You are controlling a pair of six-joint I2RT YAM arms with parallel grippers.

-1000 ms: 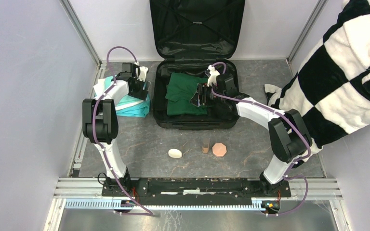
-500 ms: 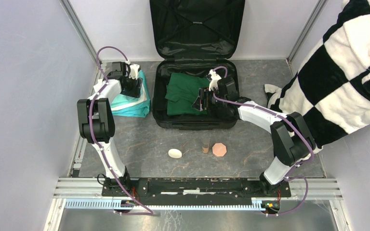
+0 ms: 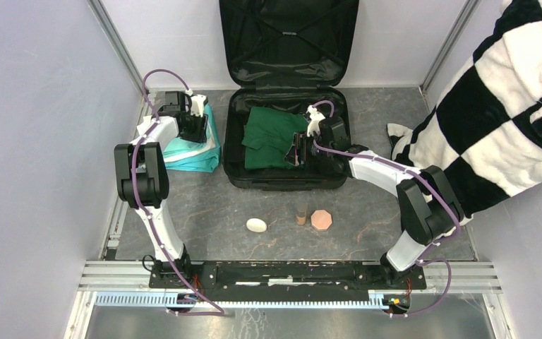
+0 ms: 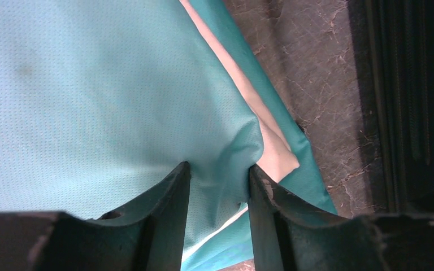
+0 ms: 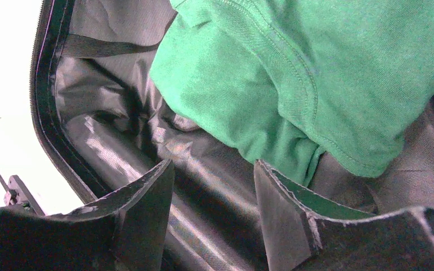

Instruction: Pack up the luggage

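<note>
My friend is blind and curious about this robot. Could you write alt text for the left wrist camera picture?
The left gripper pinches a puckered fold of teal cloth between its two dark fingers, seen close up. A white layer peeks from the cloth's edge; to the right are the grey marbled table and the black ribbed luggage.

Left gripper [image 4: 217, 172] pressed onto folded teal cloth [image 4: 90, 84], puckered fold pinched between both fingers. White layer [image 4: 276, 153] peeks out at cloth edge. Grey table [image 4: 316, 73], black luggage [image 4: 412, 84] wall far right.

Folded cloth [image 3: 190, 152] lies left of the luggage [image 3: 282, 182], which holds a shirt [image 3: 268, 138].
</note>
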